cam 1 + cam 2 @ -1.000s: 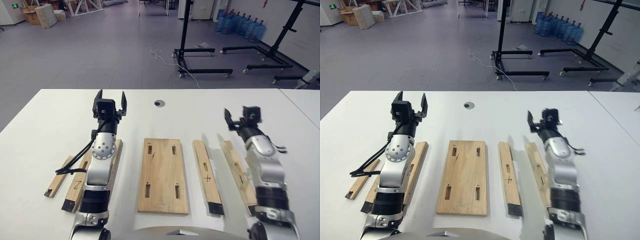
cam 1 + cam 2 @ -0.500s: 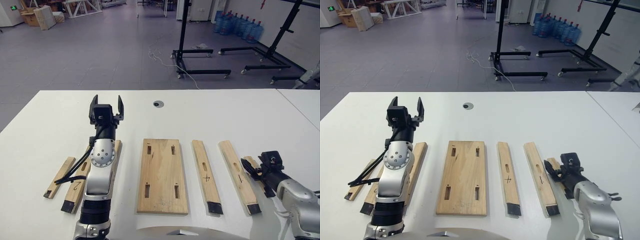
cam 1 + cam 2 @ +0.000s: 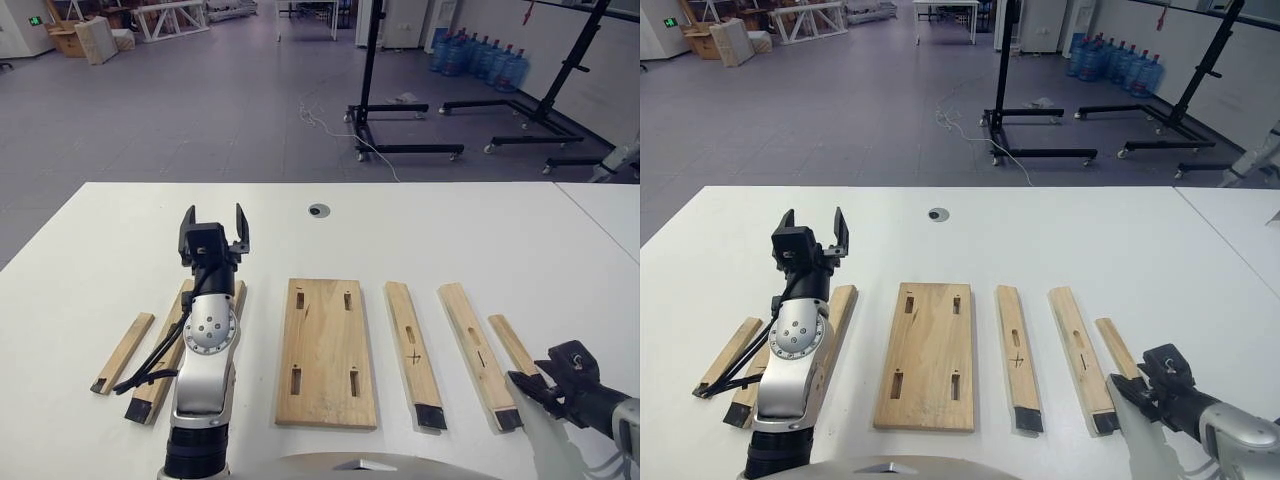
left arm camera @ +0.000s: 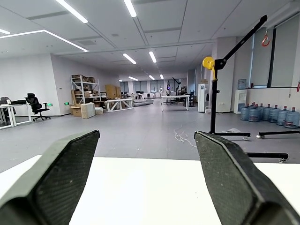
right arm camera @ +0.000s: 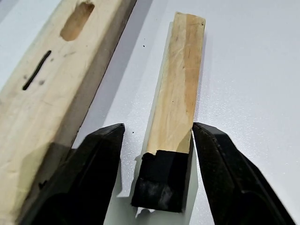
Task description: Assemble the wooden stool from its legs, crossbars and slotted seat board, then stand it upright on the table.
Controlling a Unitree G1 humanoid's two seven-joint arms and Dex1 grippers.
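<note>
Since our right gripper (image 5: pixel 158 133) stands open with a finger either side of the dark end of the short crossbar (image 5: pixel 180 89), which lies at the right end of the row just beside a slotted leg (image 5: pixel 47 108), we judge that closing so near the tip could let the bar pivot or slip. Our left gripper (image 3: pixel 214 222) hovers open and empty, unable to steady it.

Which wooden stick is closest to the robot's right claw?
The short, narrow stick farthest right, with no slot. Its black end lies between the open right claw; the slotted leg beside it lies outside.
</note>
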